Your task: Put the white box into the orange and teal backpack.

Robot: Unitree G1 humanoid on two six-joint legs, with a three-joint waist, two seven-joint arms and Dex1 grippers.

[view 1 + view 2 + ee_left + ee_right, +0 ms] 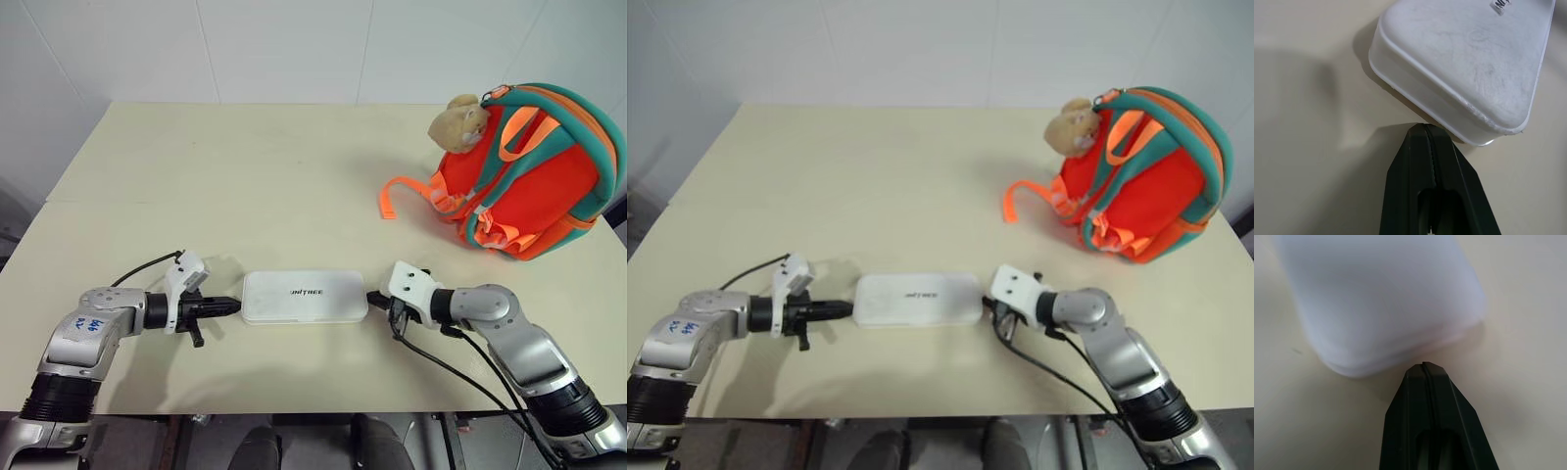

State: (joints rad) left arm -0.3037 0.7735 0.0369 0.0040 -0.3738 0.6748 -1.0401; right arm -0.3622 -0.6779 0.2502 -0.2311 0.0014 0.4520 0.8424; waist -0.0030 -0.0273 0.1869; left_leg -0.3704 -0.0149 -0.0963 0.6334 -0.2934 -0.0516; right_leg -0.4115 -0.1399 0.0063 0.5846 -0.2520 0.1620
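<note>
The white box [305, 296] lies flat on the table [245, 176], well apart from the orange and teal backpack [534, 181], with the clenched left gripper [231, 305] and right gripper [373, 301] at opposite ends, apparently to squeeze and lift it between them.

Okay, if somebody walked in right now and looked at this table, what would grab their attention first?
Most striking is the orange and teal backpack, standing at the table's far right with a tan plush bear at its top. Next is the white box, flat near the front edge, bracketed by the left gripper and right gripper, both shut, their tips at its two short ends.
</note>
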